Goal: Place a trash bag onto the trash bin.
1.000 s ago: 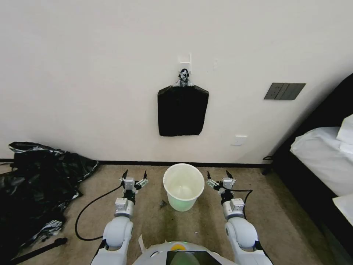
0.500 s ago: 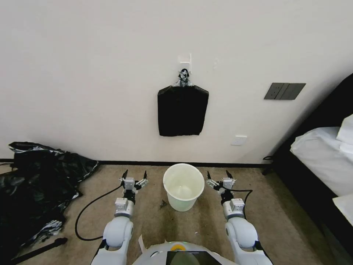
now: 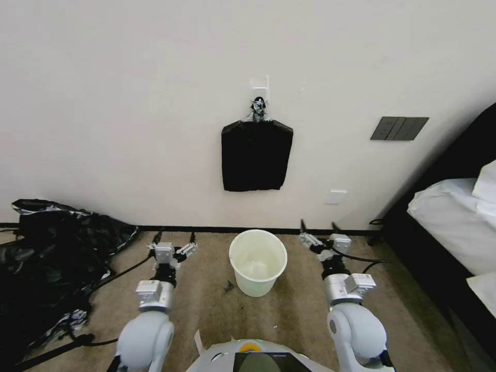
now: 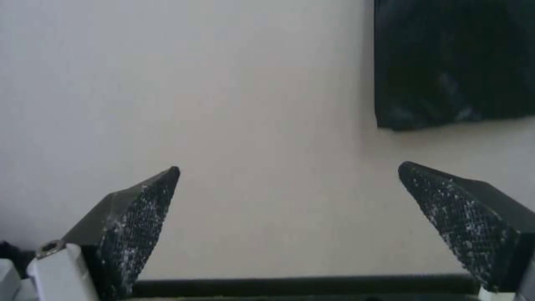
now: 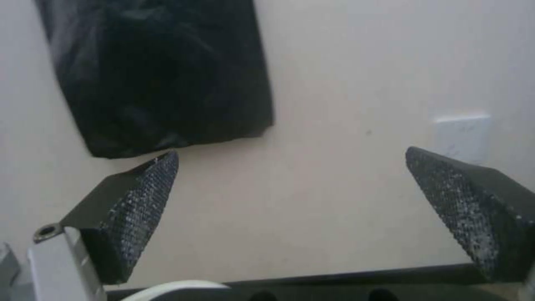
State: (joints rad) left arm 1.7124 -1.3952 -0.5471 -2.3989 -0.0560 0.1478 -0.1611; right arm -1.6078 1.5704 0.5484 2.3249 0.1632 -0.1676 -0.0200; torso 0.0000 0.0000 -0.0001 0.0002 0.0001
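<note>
Head view: the trash bin (image 3: pixel 258 261) stands on the floor between the left end effector (image 3: pixel 173 239) and right end effector (image 3: pixel 318 227), both wide open and empty. Wrist views: the black bag stack (image 4: pixel 454 62) hangs on the far wall (image 5: pixel 357 75).

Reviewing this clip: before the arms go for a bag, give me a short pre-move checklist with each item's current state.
1. Left gripper open and empty: ok.
2. Right gripper open and empty: ok.
3. Trash bin upright on the carpet, between the arms, nothing inside: ok.
4. Black stack of bags hanging on the wall above the bin, within sight of both wrist views: ok.
5. A single bag can be separated from the stack: cannot tell.
6. Black plastic heap lies apart from the left arm: ok.
</note>
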